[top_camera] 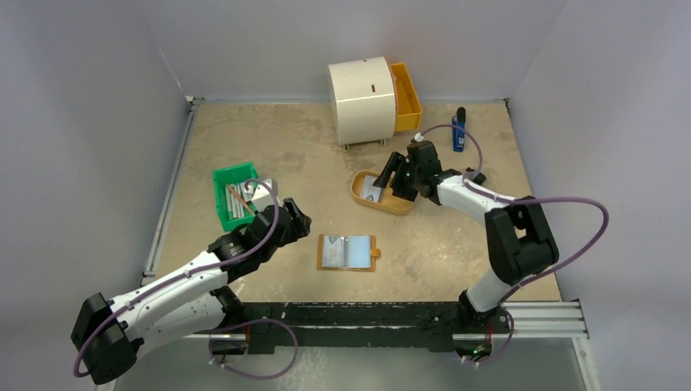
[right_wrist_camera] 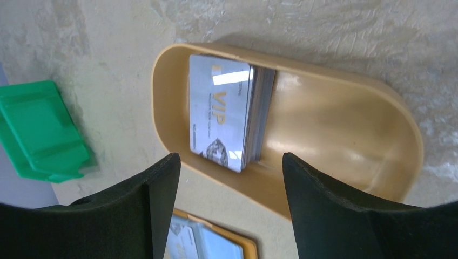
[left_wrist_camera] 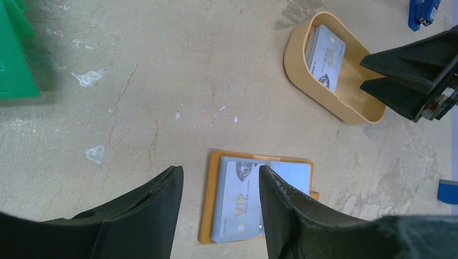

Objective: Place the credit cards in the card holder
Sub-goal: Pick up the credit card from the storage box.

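Observation:
A stack of pale credit cards [top_camera: 375,189] [left_wrist_camera: 325,56] [right_wrist_camera: 224,110], the top one printed "VIP", lies at one end of a tan oval tray [top_camera: 393,206] [right_wrist_camera: 167,102]. The tan card holder [top_camera: 373,254] [left_wrist_camera: 208,216] [right_wrist_camera: 247,245] lies open on the table. One VIP card [left_wrist_camera: 243,202] sits in its left clear pocket. My left gripper [top_camera: 287,213] [left_wrist_camera: 219,175] hovers open just left of the holder, holding nothing. My right gripper [top_camera: 393,173] [right_wrist_camera: 229,162] hangs open above the tray's near rim, also holding nothing.
A green bin [top_camera: 235,195] [right_wrist_camera: 40,127] of grey bars stands left of the left gripper. At the back are a white round cabinet [top_camera: 363,99] with an orange drawer [top_camera: 406,96] pulled out and a blue object [top_camera: 459,130]. Walls enclose the table.

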You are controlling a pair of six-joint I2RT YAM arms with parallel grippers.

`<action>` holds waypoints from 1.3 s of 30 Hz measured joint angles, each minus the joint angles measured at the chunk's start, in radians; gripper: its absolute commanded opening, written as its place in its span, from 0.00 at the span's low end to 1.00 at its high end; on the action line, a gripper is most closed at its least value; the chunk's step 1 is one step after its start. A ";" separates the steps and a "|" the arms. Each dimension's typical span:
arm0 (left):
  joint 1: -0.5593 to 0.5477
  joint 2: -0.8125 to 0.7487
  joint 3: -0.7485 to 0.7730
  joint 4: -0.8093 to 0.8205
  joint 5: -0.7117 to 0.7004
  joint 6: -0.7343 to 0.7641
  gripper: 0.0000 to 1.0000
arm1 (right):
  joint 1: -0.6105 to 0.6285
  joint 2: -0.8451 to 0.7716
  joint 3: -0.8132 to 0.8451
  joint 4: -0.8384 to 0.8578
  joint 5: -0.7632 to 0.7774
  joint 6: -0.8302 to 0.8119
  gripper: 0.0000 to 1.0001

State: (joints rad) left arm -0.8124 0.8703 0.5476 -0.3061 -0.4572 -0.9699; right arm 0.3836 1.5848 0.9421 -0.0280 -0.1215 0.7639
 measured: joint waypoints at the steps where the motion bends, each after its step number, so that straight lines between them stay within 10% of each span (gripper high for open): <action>1: 0.000 0.000 -0.005 0.002 0.000 -0.005 0.52 | -0.001 0.027 0.014 0.004 -0.002 0.003 0.70; 39: 0.000 0.051 -0.039 0.014 0.009 -0.031 0.49 | -0.021 0.172 0.020 0.101 -0.046 0.026 0.27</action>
State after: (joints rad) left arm -0.8124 0.9218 0.5083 -0.2924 -0.4480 -1.0004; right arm 0.3630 1.7565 0.9623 0.0727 -0.1673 0.7902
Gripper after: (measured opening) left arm 0.498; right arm 0.293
